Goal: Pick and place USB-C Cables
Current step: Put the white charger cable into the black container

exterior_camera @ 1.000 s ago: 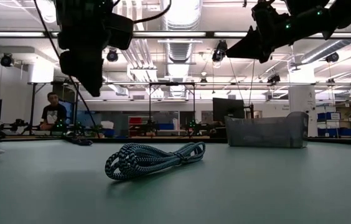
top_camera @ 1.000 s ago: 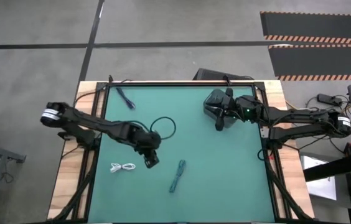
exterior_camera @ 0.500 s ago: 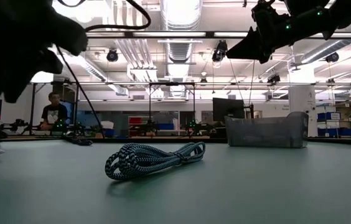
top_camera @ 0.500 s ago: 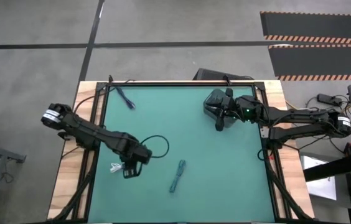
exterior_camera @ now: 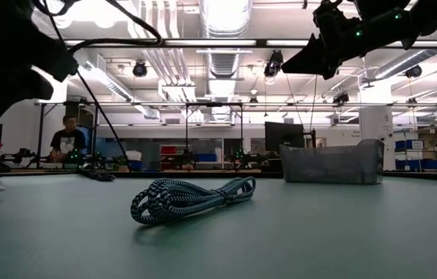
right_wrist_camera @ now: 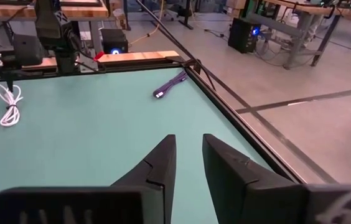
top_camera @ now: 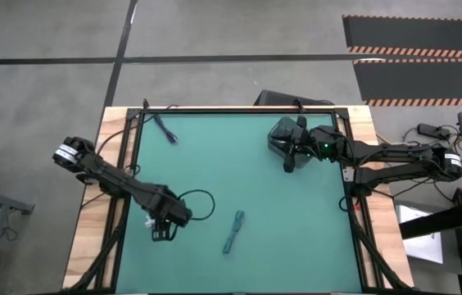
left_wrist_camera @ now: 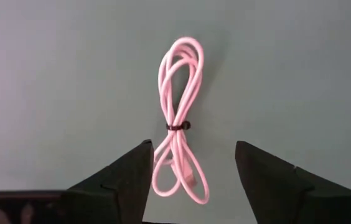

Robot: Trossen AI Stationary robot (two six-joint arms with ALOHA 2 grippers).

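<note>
A white cable bundle (left_wrist_camera: 178, 124) lies flat on the green mat, tied at its middle. My left gripper (left_wrist_camera: 191, 158) hovers over it, open, a finger on either side of the bundle's lower loops without touching. From above, the left gripper (top_camera: 163, 232) hides most of that bundle (top_camera: 147, 220). The teal cable (top_camera: 233, 231) lies near the mat's middle, close to the low camera (exterior_camera: 191, 198). The dark blue cable (top_camera: 164, 129) lies by the far left corner. My right gripper (right_wrist_camera: 188, 149) hangs over the grey bin (top_camera: 283, 135), fingers a narrow gap apart, holding nothing.
The grey bin (exterior_camera: 331, 163) stands at the far right of the mat. A loop of black robot wiring (top_camera: 202, 203) trails behind the left wrist. A raised dark frame (top_camera: 239, 109) borders the mat. A person (exterior_camera: 67, 139) sits in the room beyond.
My left gripper has swung from beside the mat's middle toward the near left corner, ending over the white cable bundle, with its wiring loop following. The cables have stayed where they were.
</note>
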